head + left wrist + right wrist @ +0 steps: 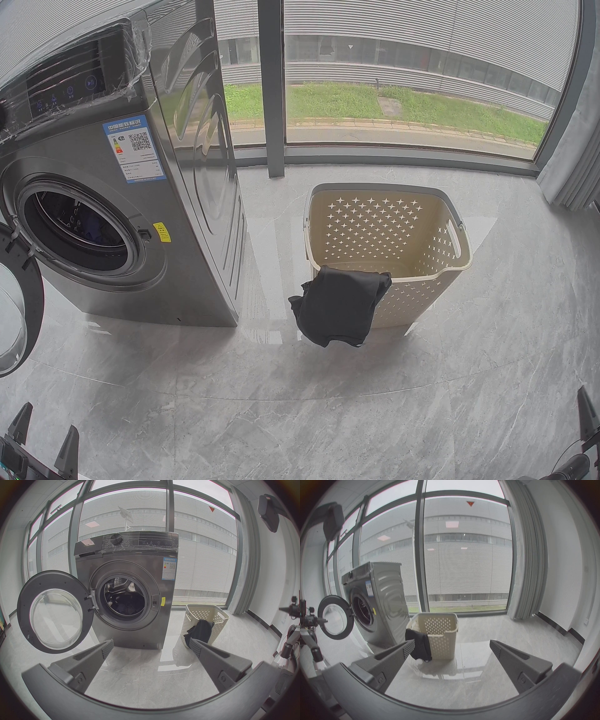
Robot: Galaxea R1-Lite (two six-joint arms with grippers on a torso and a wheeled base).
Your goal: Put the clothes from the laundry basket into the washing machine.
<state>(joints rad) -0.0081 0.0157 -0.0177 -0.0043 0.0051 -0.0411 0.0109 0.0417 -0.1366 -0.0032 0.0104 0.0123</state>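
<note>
Down close, left gripper and right gripper both hang spread and empty, then a black garment droops over the near rim of the cream laundry basket, washing machine just beside, door swung open.

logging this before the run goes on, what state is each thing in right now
washing machine door, swung fully open.
drum, something dark lying inside.
laundry basket, upright, open top.
black garment, draped over the basket's near rim, hanging down outside.
left gripper, open, holding nothing.
right gripper, open, holding nothing.
</note>
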